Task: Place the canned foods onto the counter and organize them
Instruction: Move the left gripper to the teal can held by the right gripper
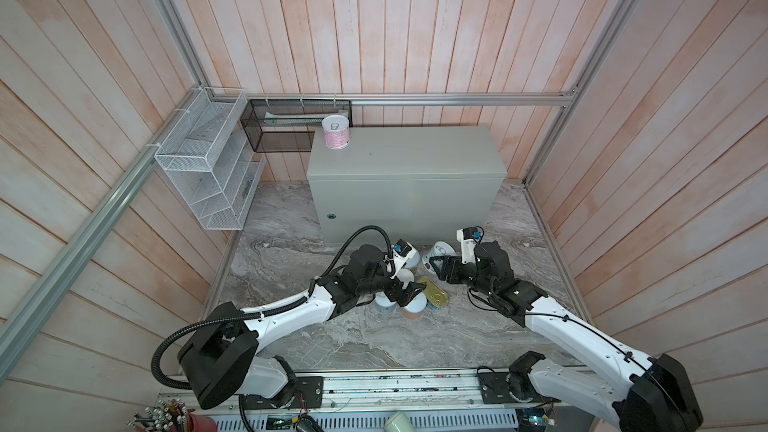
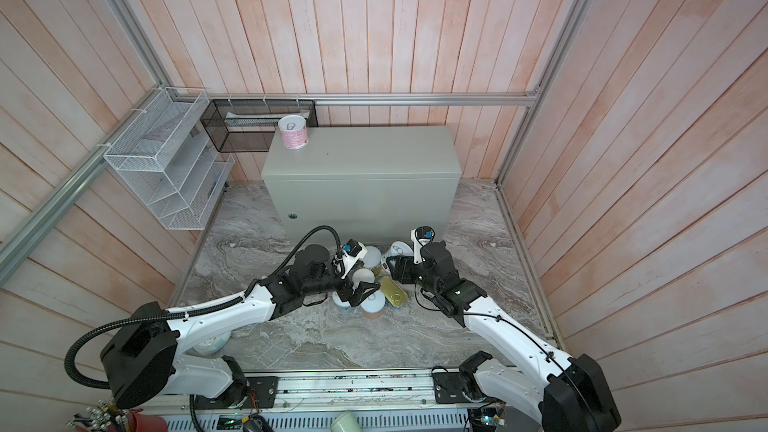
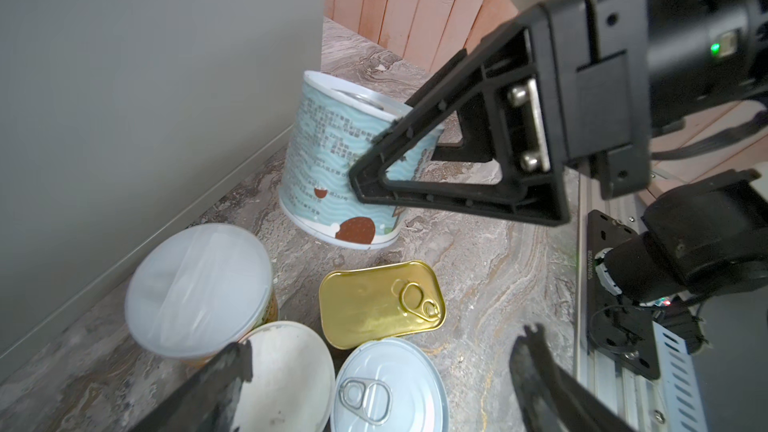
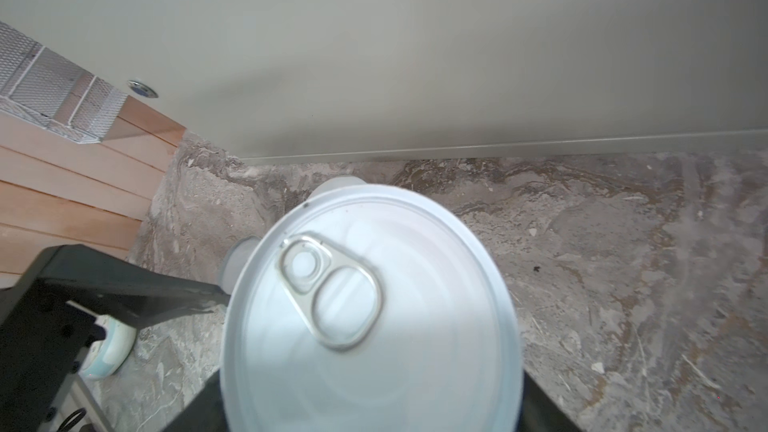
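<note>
Jaws on right gripper (image 1: pixel 433 263) clamp a tilted pale-blue can (image 3: pixel 332 168); left gripper (image 1: pixel 405 295) gapes, arm low over clustered cans (image 3: pixel 390 367).

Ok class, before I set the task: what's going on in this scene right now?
Two robot arms are shifting tinned food onto the grey-green counter. One pink can already stands on its top, at the back left corner. The right gripper is shut on a blue-labelled can, tilted, by the counter's front. The left gripper hangs open over the other cans on the marble surface, among them a gold tin.
</note>
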`<move>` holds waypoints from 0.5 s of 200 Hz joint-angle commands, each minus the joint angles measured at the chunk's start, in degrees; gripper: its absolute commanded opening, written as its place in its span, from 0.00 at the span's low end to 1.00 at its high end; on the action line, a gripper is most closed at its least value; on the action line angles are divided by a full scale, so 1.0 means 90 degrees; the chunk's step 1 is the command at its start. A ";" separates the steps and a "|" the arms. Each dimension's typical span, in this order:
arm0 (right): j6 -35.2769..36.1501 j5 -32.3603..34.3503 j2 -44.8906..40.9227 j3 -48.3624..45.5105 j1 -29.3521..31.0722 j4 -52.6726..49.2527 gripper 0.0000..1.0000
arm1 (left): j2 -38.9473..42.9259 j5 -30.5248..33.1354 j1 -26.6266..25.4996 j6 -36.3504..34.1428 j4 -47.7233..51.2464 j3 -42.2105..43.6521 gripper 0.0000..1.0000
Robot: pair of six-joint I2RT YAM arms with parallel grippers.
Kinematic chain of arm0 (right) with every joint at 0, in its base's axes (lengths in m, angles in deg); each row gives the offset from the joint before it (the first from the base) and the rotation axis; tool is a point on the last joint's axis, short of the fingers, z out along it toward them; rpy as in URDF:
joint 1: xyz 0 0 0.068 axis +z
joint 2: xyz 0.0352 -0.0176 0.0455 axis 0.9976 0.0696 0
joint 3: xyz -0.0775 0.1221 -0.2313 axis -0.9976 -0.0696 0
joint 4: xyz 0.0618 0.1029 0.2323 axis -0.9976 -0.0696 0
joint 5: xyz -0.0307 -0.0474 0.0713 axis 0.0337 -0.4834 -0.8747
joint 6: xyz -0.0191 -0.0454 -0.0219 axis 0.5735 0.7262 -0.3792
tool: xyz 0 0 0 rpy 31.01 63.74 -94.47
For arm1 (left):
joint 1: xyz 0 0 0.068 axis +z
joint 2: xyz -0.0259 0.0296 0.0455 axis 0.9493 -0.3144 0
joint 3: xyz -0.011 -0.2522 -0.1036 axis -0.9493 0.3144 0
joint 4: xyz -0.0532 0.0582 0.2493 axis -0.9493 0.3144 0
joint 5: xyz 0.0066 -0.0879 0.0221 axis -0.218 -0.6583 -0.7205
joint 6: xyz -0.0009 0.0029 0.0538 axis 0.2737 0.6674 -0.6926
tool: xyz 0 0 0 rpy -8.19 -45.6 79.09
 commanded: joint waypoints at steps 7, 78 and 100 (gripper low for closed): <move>0.0094 -0.0467 -0.0280 0.0388 -0.0014 0.0171 0.65 | -0.0195 -0.0413 -0.0030 -0.0180 -0.0464 -0.0220 1.00; 0.0089 -0.0934 -0.0466 0.0457 -0.0016 -0.0124 0.65 | -0.0584 -0.0415 -0.0031 -0.0426 -0.0784 -0.0505 1.00; 0.0070 -0.0995 -0.0523 0.0461 -0.0019 -0.0192 0.65 | -0.0732 -0.0474 -0.0031 -0.0444 -0.0897 -0.0603 1.00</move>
